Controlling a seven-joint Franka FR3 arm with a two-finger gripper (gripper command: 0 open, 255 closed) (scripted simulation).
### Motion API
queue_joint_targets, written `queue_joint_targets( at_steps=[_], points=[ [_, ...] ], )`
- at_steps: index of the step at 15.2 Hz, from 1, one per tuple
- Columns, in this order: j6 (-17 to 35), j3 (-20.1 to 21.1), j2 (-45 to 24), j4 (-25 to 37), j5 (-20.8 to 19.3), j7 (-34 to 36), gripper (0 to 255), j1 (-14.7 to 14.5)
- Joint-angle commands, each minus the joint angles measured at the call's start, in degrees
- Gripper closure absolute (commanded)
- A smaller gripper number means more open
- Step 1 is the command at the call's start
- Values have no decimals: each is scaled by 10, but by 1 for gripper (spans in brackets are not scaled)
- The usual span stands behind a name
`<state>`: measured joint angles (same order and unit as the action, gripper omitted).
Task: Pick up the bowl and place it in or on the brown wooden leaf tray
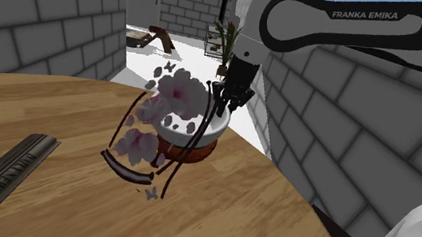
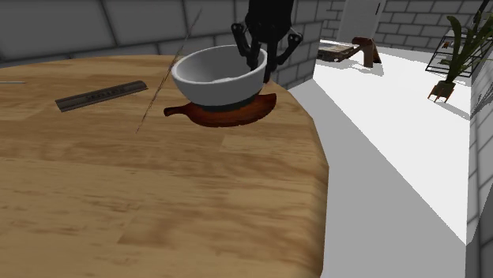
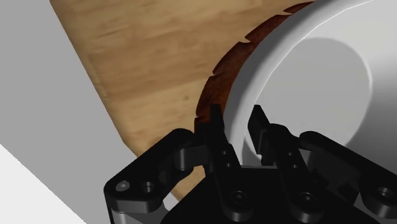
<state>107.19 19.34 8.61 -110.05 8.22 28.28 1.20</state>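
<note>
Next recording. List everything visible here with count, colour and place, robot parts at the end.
bowl: one, white, sitting on the leaf tray
leaf tray: one, reddish brown, on the table near its edge, under the bowl
flat bar: one, dark grey, lying on the table, apart from the tray
blossom sprig: one, pink flowers on dark stems, close by the bowl
table: one, light wood, rounded edge
potted plant: one, green, on the floor far off
furniture piece: one, brown, on the far floor
walls: grey blocks
floor: white
arm: one, white, above the bowl
pincer: one, black, shut on the bowl's rim
</note>
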Motion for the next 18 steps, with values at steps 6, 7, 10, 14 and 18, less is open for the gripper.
queue_joint_targets(
  at_steps=[6,7,10,14,18],
  points=[
    [35,1,0,-34,2,-3,255,-1],
    [35,1,0,-34,2,-3,255,-1],
    [35,1,0,-34,2,-3,255,-1],
    [35,1,0,-34,2,-3,0,-1],
    [16,-1,4,-18,2,-4,0,0]
  ],
)
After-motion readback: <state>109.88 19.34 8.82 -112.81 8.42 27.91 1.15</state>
